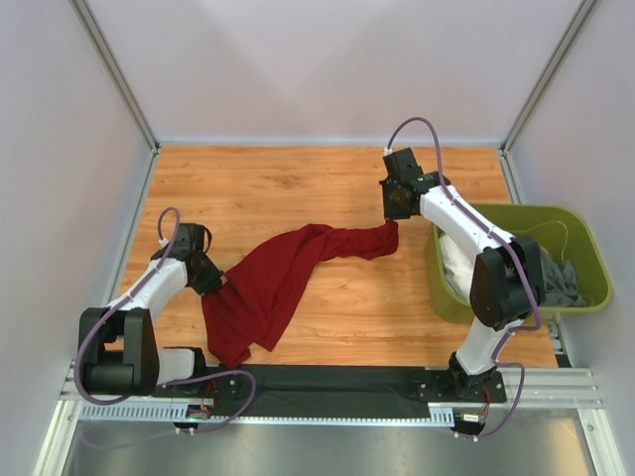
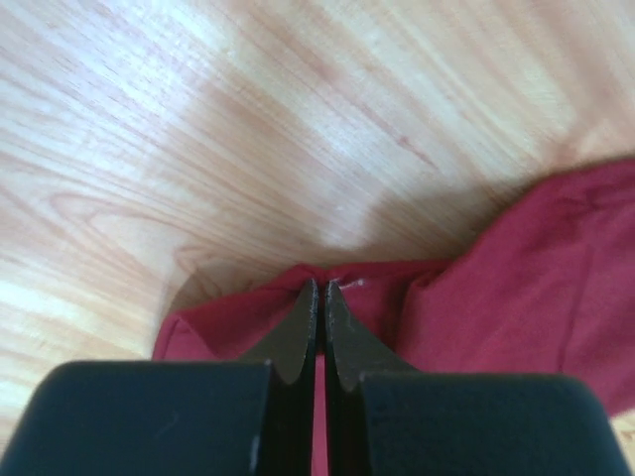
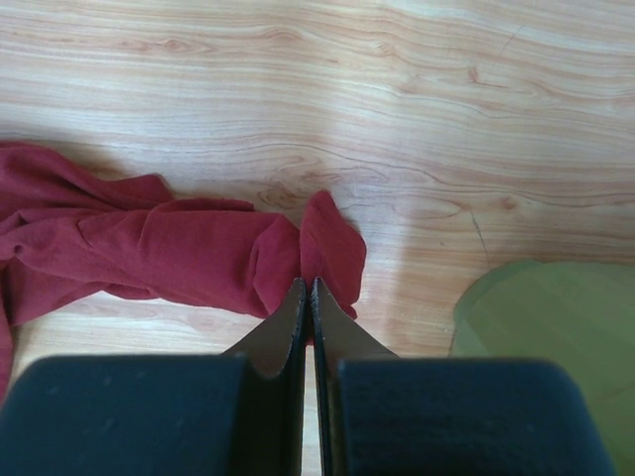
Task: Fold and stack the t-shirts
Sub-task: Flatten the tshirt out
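The left gripper point(image 1: 205, 281) and right gripper point(image 1: 395, 214) are each pinching shut on an edge of the dark red t-shirt point(image 1: 273, 283), which is lying twisted from near left to far right, so stretching it apart is risking a thin pinch slipping free.

The dark red t-shirt point(image 1: 273, 283) runs off the right edge of my left wrist view and the left edge of my right one. My right arm point(image 1: 501, 283) covers part of the white t-shirt point(image 1: 456, 260) and the grey t-shirt point(image 1: 568, 283) in the tub point(image 3: 556, 327) — itself cropped at my right wrist frame's corner. The folds pinched in my left end effector point(image 2: 319, 293) and my right end effector point(image 3: 308, 288) are hidden by the closed fingers.
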Tool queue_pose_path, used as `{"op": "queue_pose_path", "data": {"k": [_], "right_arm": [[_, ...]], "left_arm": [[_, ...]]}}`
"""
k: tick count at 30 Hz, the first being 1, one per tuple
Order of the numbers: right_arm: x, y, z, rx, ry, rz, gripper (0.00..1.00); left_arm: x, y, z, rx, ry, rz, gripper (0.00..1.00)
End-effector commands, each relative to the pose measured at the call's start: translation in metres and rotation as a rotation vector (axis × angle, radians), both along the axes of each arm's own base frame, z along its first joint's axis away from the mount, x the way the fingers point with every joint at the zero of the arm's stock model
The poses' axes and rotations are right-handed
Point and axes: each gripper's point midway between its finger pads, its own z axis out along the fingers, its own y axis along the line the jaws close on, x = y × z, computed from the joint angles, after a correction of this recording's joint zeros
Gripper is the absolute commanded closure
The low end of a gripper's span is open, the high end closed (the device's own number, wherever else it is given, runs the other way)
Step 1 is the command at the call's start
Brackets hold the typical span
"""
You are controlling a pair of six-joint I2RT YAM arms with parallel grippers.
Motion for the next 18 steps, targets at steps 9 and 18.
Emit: {"op": "queue_pose_path", "data": {"k": [9, 18], "right_arm": [[0.039, 0.000, 0.085, -0.011, -0.182, -0.042, 1.00], [0.054, -0.003, 0.199, 0.026, -0.429, -0.040, 1.00]], "left_arm": [[0.062, 0.021, 0.190, 0.190, -0.428, -0.149, 1.00], [0.041, 0.052, 0.262, 0.337, -0.464, -0.043, 1.00]]}}
